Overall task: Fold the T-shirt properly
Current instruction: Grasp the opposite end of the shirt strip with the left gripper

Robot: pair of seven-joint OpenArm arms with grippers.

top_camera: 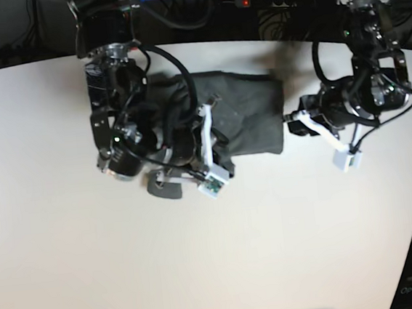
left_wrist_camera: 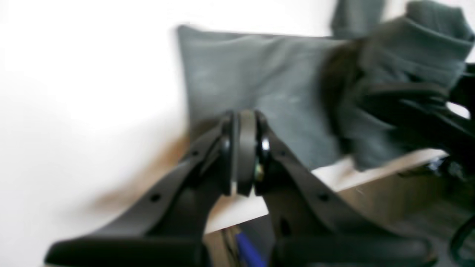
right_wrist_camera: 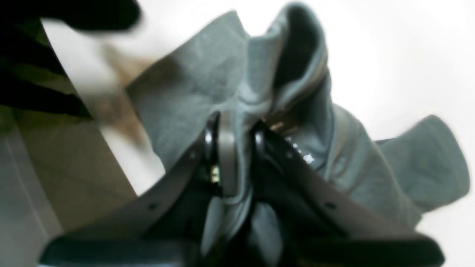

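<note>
You have one dark grey T-shirt on the far desk, right jaws pinching its bunched cloth to draw a fold, left jaws pressed together empty beside its edge.

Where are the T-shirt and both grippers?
T-shirt (top_camera: 250, 117): base view, flat middle of cloth.
Left gripper (left_wrist_camera: 245, 155): left wrist view, between fingertips.
Right gripper (right_wrist_camera: 232, 159): right wrist view, between fingertips, on pinched cloth.

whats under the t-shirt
Only the white table shows around the T-shirt. Beneath the cloth nothing can be seen; the right arm also covers its end.
</note>
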